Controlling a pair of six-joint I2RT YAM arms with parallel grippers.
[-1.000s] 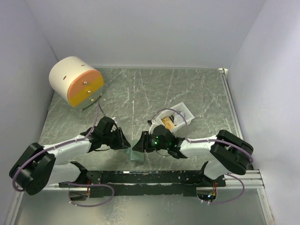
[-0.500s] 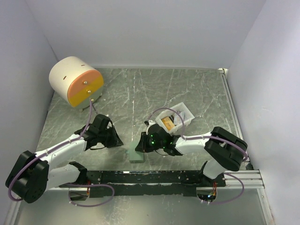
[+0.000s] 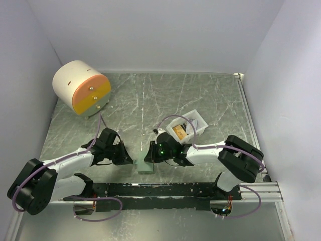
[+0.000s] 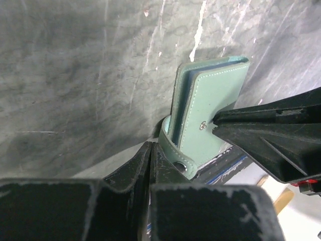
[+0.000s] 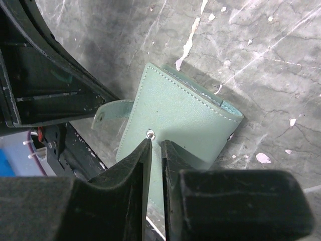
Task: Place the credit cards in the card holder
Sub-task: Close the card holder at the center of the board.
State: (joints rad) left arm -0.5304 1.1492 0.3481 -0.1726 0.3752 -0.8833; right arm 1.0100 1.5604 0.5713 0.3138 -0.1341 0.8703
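Card holder (image 4: pixel 210 100), blue lining only in left-wrist view; left end effector (image 4: pixel 150 160), right end effector (image 5: pixel 155 143) both clenched.

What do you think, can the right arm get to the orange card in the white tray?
Probably yes. The right gripper is at the card holder, but the white tray with the orange card sits close beside that arm; only its own purple cable arcs over it.

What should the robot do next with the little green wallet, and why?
Probably open the left gripper and pinch the loose strap: the card holder is folded shut but unsnapped, and the right gripper only touches its cover.
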